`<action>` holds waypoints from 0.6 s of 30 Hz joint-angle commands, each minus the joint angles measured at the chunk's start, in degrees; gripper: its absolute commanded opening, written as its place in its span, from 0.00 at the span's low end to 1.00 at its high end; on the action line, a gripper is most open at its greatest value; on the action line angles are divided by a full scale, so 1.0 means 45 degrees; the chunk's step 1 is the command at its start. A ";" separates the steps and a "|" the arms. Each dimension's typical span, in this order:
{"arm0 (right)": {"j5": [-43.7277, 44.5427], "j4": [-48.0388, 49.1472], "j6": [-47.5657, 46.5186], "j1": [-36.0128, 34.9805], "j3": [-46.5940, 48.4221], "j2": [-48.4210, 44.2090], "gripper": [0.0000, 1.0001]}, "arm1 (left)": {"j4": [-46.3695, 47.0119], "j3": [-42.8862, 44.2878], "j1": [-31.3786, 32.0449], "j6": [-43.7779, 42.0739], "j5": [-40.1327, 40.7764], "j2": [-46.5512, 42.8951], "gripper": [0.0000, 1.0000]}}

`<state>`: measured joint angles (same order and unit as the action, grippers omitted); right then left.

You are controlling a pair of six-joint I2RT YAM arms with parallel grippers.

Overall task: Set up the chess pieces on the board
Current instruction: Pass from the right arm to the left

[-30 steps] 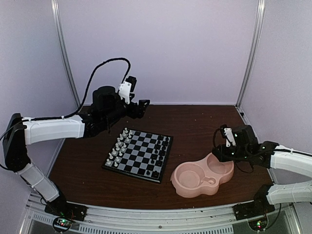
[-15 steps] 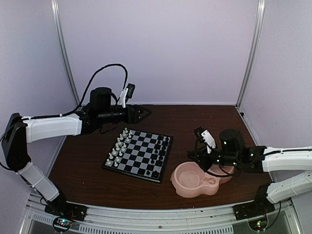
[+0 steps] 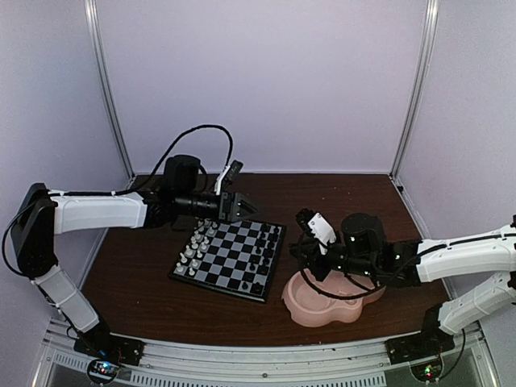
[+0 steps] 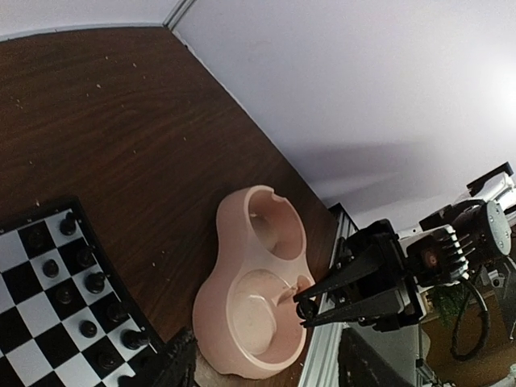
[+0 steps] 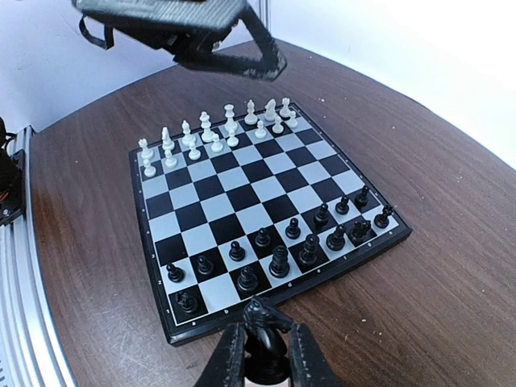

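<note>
my right gripper (image 5: 264,348) clenched on black knight (image 5: 266,316), now past pink dish (image 3: 300,310), nearing board (image 5: 242,197), so placing's next. left gripper (image 3: 244,208) spread, narrowing.

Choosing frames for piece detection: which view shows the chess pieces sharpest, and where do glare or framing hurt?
Right wrist view: board and chess pieces sharp, evenly lit; black knight in the right gripper crisp. Top view: soft even light, pieces tiny. Left wrist view: tilted, wall blown out to white, only a board corner in frame.
</note>
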<state>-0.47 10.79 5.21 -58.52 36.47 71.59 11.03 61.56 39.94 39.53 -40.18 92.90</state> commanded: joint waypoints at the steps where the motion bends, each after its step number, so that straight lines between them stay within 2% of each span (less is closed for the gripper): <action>1: 0.1909 0.0454 -0.0510 -0.0567 0.0562 0.0299 0.11 | -0.0873 0.0307 0.0633 -0.0509 0.0487 -0.0081 0.60; 5: 0.2856 0.0672 -0.0906 -0.1026 0.0788 0.0560 0.11 | -0.0776 0.0369 0.1173 -0.0365 0.0685 0.0281 0.59; 10: 0.3444 0.0958 -0.0993 -0.1251 0.1022 0.0943 0.11 | -0.0797 0.0646 0.1770 -0.0356 0.0637 0.0777 0.53; 18: 0.3469 0.1069 -0.0993 -0.1307 0.1172 0.1156 0.11 | -0.0815 0.0787 0.2143 -0.0369 0.0448 0.1145 0.44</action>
<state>13.43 14.22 1.34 -63.90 40.03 76.58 5.93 63.02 48.95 38.79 -37.74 97.47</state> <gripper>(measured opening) 0.165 0.456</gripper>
